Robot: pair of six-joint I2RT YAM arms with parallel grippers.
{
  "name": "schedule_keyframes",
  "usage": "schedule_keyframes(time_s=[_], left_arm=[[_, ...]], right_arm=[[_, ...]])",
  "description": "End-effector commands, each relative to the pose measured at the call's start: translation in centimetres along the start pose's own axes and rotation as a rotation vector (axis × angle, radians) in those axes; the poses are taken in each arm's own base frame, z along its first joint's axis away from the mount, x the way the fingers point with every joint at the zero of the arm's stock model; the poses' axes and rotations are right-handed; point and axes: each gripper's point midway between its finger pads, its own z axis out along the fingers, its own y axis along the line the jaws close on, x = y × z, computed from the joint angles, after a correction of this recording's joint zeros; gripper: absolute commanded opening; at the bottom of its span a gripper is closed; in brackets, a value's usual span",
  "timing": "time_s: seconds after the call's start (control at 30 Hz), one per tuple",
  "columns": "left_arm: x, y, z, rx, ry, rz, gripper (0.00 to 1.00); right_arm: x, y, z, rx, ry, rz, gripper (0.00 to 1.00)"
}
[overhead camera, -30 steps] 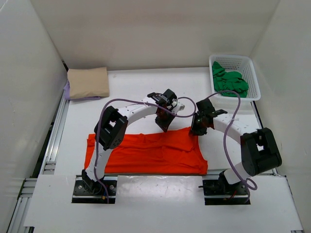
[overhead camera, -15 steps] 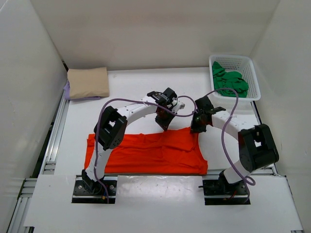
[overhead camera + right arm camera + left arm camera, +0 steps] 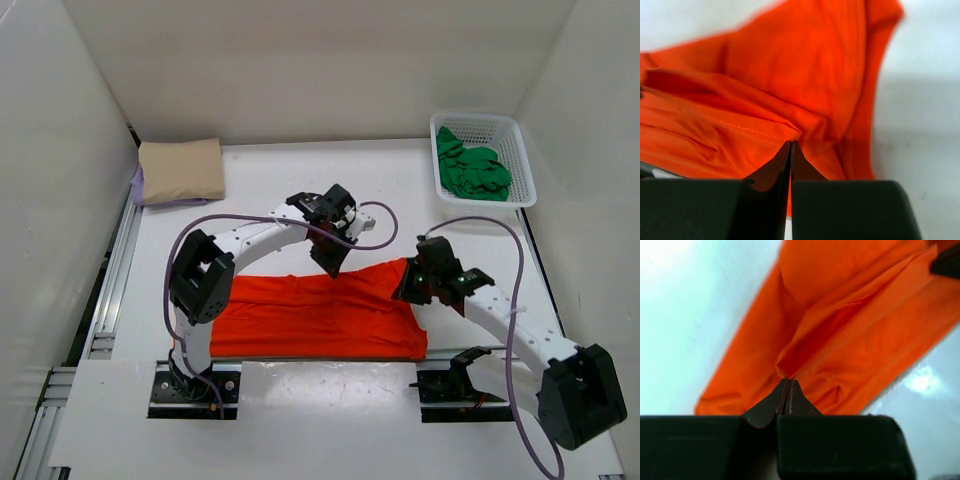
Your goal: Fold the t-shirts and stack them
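Folding is in progress on the orange-red t-shirt (image 3: 320,318), which lies as a wide, flattened band on the table (image 3: 260,190) at about 6 o'clock in the top view, just ahead of the arm bases. The left gripper (image 3: 331,262) is fully closed on the far edge of this shirt near its middle, at 12 o'clock of the cloth. The left wrist view shows the jaws pressed together with a pinch of orange fabric caught at the tips. The right gripper (image 3: 411,284) is fully closed in the same way on the top layer near the right end of the cloth, and the right wrist view shows a fold of the same fabric held at its tips. Completed work sits at 10 o'clock. There the beige t-shirt (image 3: 182,170) lies folded into a neat rectangle on top of the lavender t-shirt (image 3: 138,186), of which only a thin margin shows at the left and near edges. By this evidence, two of the four shirts are folded and stacked. The outstanding work is to finish folding the orange-red shirt and transfer it to the stack. The green t-shirt (image 3: 475,170) then needs the same treatment, as it lies crumpled inside the white mesh basket (image 3: 476,118) at 2 o'clock. The task is judged roughly half complete.
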Motion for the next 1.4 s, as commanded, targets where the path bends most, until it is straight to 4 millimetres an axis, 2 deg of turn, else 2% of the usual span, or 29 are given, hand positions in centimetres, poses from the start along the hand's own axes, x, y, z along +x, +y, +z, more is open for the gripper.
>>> schedule_keyframes(time_s=[0.0,0.13,0.17,0.23,0.27,0.4,0.5,0.67,0.83,0.97,1.03,1.07,1.13,1.17,1.23,1.33,1.37], left_arm=[[2.3,-2.0,-0.8,0.062,0.045,0.006,0.11],[4.6,-3.4,-1.0,0.091,0.079,0.023,0.11],[5.8,-4.1,-0.4,0.098,0.113,0.038,0.11],[6.9,-4.7,-0.5,0.102,0.129,0.05,0.11],[7.5,-5.1,-0.2,0.106,0.145,0.06,0.11],[8.8,-5.7,-0.1,0.12,0.172,0.071,0.11],[9.1,-6.1,-0.3,0.137,0.181,0.067,0.11],[10.0,-6.2,-0.6,0.145,0.209,0.057,0.11],[11.3,-6.2,-0.6,0.153,0.265,0.038,0.19],[12.0,-6.8,-0.8,0.186,0.301,0.022,0.3],[12.5,-7.0,-1.1,0.198,0.313,0.016,0.34],[12.9,-7.0,-1.4,0.198,0.318,0.014,0.36],[12.9,-7.1,-1.9,0.198,0.316,0.015,0.37],[12.9,-6.6,-2.3,0.161,0.296,0.027,0.37],[13.4,-5.9,-2.8,0.115,0.285,0.037,0.39],[12.6,-2.7,-4.2,0.008,0.174,0.014,0.39],[12.3,-1.1,-4.6,-0.054,0.139,0.001,0.41]], right_arm=[[2.1,0.0,-0.6,-0.027,0.016,0.041,0.0],[5.5,-0.1,-0.7,-0.039,0.071,0.06,0.0],[5.9,-0.2,-0.8,-0.031,0.072,0.082,0.0],[7.2,0.0,-1.3,-0.044,0.087,0.074,0.0],[7.2,0.7,-1.6,-0.067,0.069,0.081,0.0],[9.3,0.5,-2.1,-0.054,0.111,0.098,0.0],[11.4,-0.1,-2.1,-0.021,0.161,0.078,0.0],[13.1,-0.5,-2.4,0.018,0.192,0.048,0.0],[13.1,-0.6,-2.6,0.052,0.198,0.032,0.0],[13.4,-0.8,-2.7,0.053,0.214,0.009,0.02],[13.4,-0.4,-3.1,0.029,0.226,-0.018,0.09],[13.1,0.0,-3.4,0.008,0.214,-0.035,0.22],[12.8,0.4,-3.9,-0.022,0.213,-0.083,0.31],[12.3,1.0,-4.4,-0.046,0.198,-0.103,0.35],[12.0,2.1,-5.2,-0.102,0.196,-0.151,0.36],[11.0,4.2,-7.0,-0.214,0.174,-0.258,0.36],[10.5,4.8,-7.2,-0.236,0.156,-0.271,0.36]])
